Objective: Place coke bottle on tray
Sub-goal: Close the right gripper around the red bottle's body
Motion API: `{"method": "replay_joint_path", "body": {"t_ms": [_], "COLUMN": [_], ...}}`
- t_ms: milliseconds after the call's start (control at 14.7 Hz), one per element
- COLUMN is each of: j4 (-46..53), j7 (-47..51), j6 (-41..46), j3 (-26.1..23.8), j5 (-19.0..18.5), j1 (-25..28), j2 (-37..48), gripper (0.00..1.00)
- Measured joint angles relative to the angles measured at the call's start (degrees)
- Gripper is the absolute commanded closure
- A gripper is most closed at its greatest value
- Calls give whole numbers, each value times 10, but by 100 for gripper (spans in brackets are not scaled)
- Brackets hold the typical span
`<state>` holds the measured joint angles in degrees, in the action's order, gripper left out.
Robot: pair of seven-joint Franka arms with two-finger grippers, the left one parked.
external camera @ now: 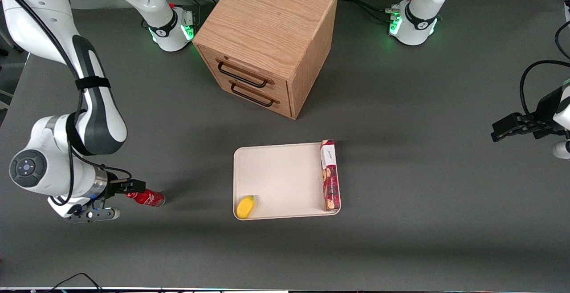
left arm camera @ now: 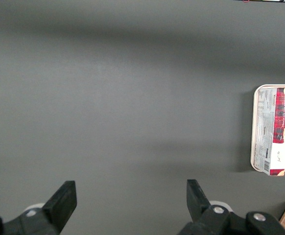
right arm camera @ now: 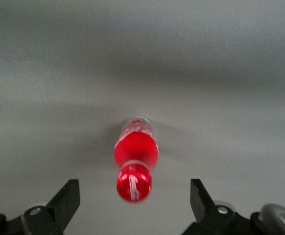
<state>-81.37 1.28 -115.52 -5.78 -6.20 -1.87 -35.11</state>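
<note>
The coke bottle (external camera: pixel 148 197) is small and red and stands upright on the grey table, toward the working arm's end, well apart from the tray. Its red cap points at my right gripper (external camera: pixel 130 196). In the right wrist view the bottle (right arm camera: pixel 135 149) stands with its cap nearest the camera and its clear base farthest. My gripper (right arm camera: pixel 135 196) is open, with one black finger (right arm camera: pixel 69 196) on each side of the cap and not touching it. The cream-white tray (external camera: pixel 278 149) lies at the table's middle.
A yellow item (external camera: pixel 246 207) lies in the tray's corner nearest the front camera. A long red cookie box (external camera: pixel 330 175) lies along the tray's edge toward the parked arm, and shows in the left wrist view (left arm camera: pixel 274 129). A wooden drawer cabinet (external camera: pixel 267 39) stands farther from the camera than the tray.
</note>
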Motion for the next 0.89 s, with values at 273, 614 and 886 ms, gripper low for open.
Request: {"method": "replay_joint_path", "body": {"t_ms": [273, 614, 886], "j4": [3, 5, 19], "j7": [0, 0, -1], "j6": [-10, -11, 4], "j3": [-1, -2, -6], "j5": [-1, -2, -3], "j1": [1, 1, 2], "j2": [-8, -9, -3], "gripper": [67, 88, 89]}}
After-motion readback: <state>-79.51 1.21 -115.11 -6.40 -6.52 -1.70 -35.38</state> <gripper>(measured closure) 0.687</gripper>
